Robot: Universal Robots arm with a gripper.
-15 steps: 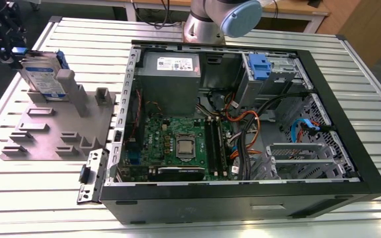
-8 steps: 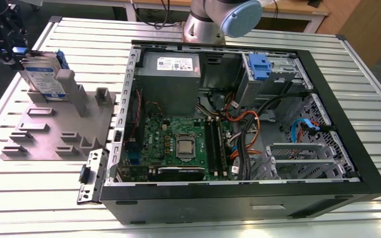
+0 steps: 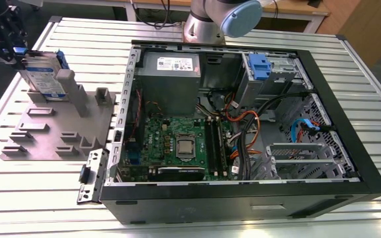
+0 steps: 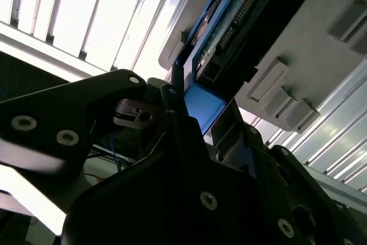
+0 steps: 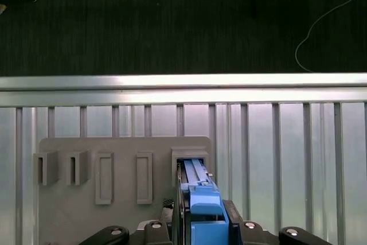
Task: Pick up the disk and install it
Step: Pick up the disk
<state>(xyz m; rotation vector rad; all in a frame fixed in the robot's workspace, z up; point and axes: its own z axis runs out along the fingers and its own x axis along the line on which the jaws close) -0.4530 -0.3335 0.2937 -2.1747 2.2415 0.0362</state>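
Gripper (image 5: 203, 229) fingers are closed on the blue frame of the disk (image 3: 45, 78), which stands upright in the grey holder plate (image 3: 48, 133) on the slatted table (image 3: 31, 203), at the exterior view's left of the open computer case (image 3: 356, 144).

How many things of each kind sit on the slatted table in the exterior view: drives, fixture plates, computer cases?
Silver metal hard drive in blue plastic carrier frame: 1
Grey slotted plastic fixture plate: 1
Open black metal computer case: 1
Total: 3
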